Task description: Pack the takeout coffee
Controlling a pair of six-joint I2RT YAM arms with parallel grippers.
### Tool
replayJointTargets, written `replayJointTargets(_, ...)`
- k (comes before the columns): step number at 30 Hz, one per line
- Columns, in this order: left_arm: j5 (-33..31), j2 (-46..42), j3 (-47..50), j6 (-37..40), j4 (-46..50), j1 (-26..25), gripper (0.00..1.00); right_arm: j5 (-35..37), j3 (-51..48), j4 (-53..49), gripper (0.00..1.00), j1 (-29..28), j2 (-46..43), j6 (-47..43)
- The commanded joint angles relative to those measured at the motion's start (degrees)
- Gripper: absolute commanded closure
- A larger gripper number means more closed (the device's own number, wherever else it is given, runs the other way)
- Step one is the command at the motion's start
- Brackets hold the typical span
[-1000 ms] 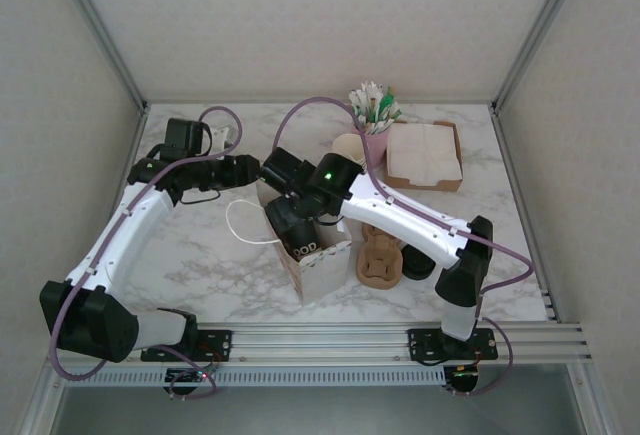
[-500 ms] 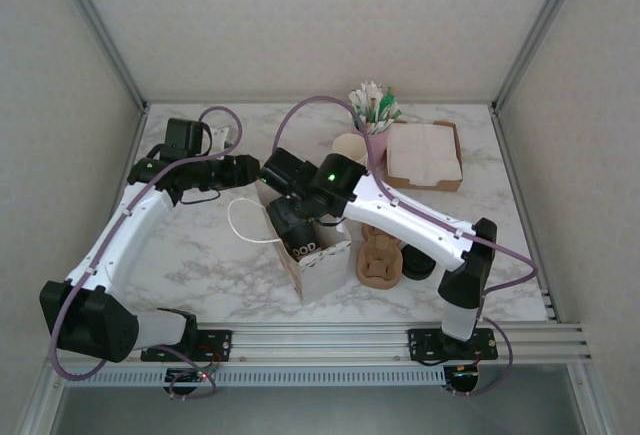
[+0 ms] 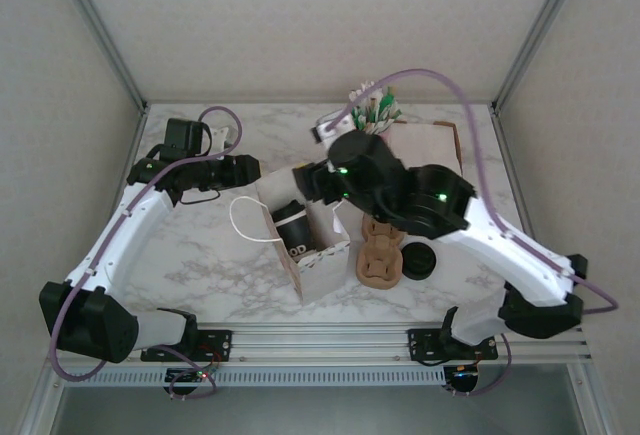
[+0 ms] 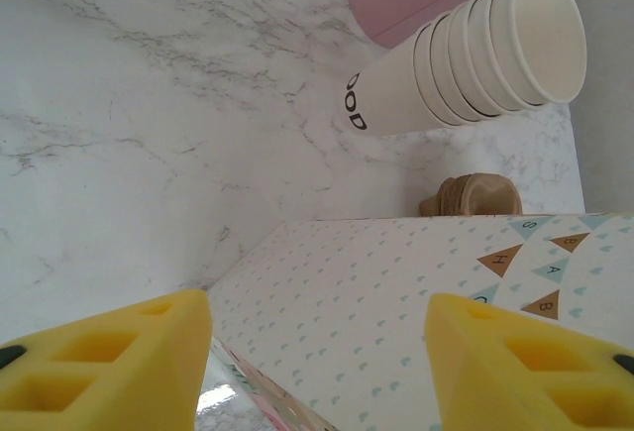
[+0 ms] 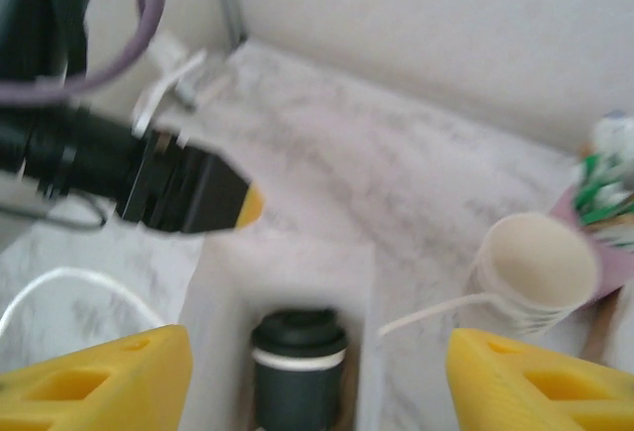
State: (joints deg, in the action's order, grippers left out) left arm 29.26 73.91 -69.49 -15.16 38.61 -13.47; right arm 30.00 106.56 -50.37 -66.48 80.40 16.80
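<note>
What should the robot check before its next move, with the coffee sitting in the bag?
1. The coffee cup is inside the white bag: ok.
2. The black lid is on the cup: ok.
3. The cup stands straight: cannot tell.
4. The right claw is open, empty and above the bag: ok.
5. The left claw is holding the bag: cannot tell; its fingers stand apart at the bag's edge.
6. The bag handle hangs outside the opening: ok.
</note>
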Motion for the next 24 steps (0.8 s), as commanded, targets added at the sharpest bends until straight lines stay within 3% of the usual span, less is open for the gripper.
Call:
replayJointTargets(1, -0.83, -1.62, -0.16, 1.22, 0.32, -0.59, 0.41, 6.09, -3.89, 8.47, 0.32, 6.54, -3.17, -4.01)
replayJointTargets(5, -0.93, -2.17, 0.1, 1.28, -0.16, -0.59, 0.41, -2.73, -5.7, 9.44, 0.31, 21.24, -1.98, -4.35)
replayJointTargets(11, -1.02, -2.53, 0.24, 1.45, -0.33, -0.59, 0.41, -13.28, -4.67, 11.62, 0.32, 35.8, 7.78, -6.43)
replayJointTargets(14, -0.95, -2.52, 0.24, 1.45, -0.33, -0.59, 0.41, -19.39, -2.46, 12.85, 0.33, 39.64, 12.69, -5.94)
replayJointTargets(24, -0.43, -2.5, 0.5, 1.1, -0.55, -0.59, 0.41, -22.1, 10.2, 11.33, 0.36, 44.15, 28.75, -5.74)
